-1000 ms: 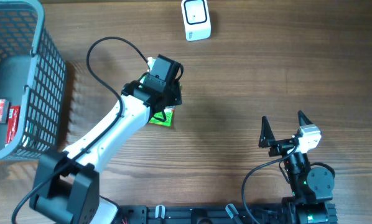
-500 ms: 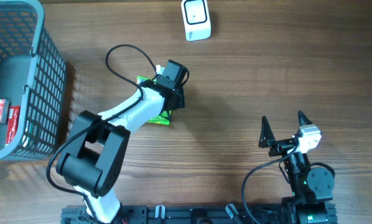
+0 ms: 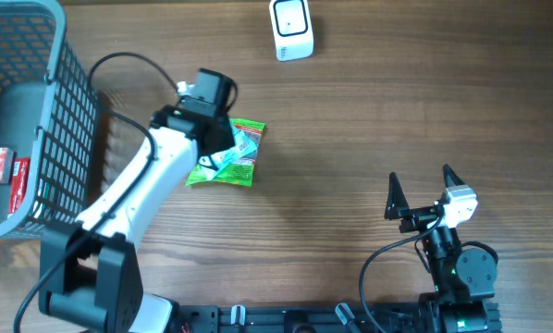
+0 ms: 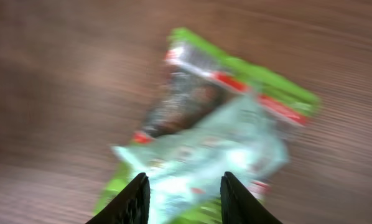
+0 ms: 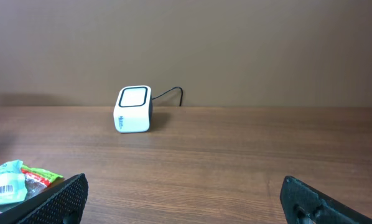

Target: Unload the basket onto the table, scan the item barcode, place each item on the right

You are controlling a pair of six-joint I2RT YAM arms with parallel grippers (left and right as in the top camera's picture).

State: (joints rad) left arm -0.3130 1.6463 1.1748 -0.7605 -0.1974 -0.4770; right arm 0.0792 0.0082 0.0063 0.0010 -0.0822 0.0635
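Wooden table [image 3: 369, 139] carries all we see: the green snack packet [image 3: 230, 155] lies flat near its middle, well apart from the white scanner [image 3: 290, 28] at the far edge. Our left gripper [image 4: 185, 200] hovers over the packet, fingers slightly apart, clamping nothing. Our right gripper [image 3: 419, 190] sits wide open near the front edge.

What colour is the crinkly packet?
The packet is bright green with red bits; overhead view shows it best.
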